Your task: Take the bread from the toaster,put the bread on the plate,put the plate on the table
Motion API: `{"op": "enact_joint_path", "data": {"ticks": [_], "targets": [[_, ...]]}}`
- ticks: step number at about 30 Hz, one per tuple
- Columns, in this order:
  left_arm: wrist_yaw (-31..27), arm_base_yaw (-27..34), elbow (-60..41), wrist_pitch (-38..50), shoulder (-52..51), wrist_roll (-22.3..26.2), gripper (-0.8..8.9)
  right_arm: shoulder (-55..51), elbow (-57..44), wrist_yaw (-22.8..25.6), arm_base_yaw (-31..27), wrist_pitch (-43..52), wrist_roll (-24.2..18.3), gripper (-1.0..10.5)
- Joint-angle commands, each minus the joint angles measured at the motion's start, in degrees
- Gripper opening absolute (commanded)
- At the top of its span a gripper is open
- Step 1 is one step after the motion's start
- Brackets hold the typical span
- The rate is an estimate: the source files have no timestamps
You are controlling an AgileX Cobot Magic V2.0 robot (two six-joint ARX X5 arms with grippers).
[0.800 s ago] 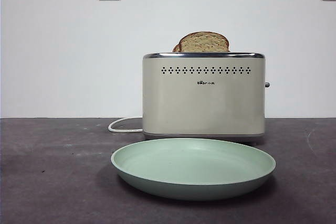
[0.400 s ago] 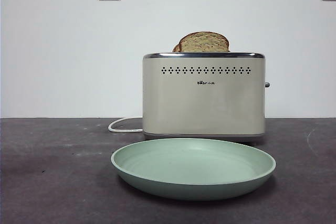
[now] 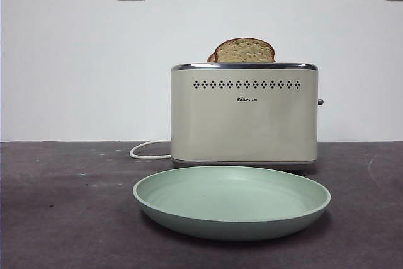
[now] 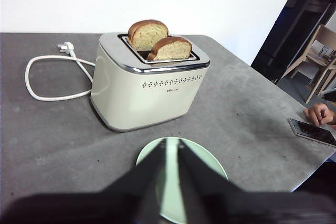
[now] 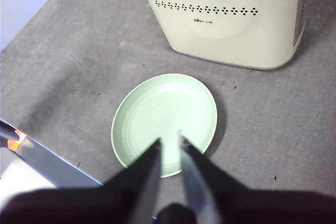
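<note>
The cream toaster (image 3: 244,114) stands mid-table, and the bread (image 3: 244,50) pokes up from its near slot. A second slice (image 3: 211,58) peeks out behind it. From the left wrist view, the toaster (image 4: 147,85) shows the bread (image 4: 170,50) and the other slice (image 4: 148,33) side by side. The mint-green plate (image 3: 232,201) lies flat on the table (image 3: 63,218) in front of the toaster, with nothing on it. My left gripper (image 4: 168,148) hovers barely open, high up and short of the plate. High up but not over the plate (image 5: 164,121), my right gripper (image 5: 170,140) is also barely open. Neither arm shows in the front view.
A white cord (image 4: 50,74) with its plug loops on the table beside the toaster. A phone (image 4: 311,132) and a person's hand (image 4: 319,114) rest at one table corner. The table's edge (image 5: 47,166) runs close to the plate on the right arm's side.
</note>
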Motion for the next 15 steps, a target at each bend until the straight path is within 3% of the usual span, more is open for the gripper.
{"op": "enact_joint_path", "data": {"ticks": [1, 3, 15], "targets": [[0.17, 0.04, 0.09, 0.61, 0.00, 0.63, 5.11, -0.09, 0.28, -0.20, 0.07, 0.13, -0.46, 5.3], [0.33, -0.07, 0.09, 0.61, 0.20, 0.68, 6.18, -0.09, 0.28, -0.22, 0.07, 0.13, -0.42, 6.3], [4.74, -2.82, 0.09, 13.07, 6.73, 0.81, 6.17, 0.48, 0.28, -0.24, 0.07, 0.15, -0.46, 6.3]]}}
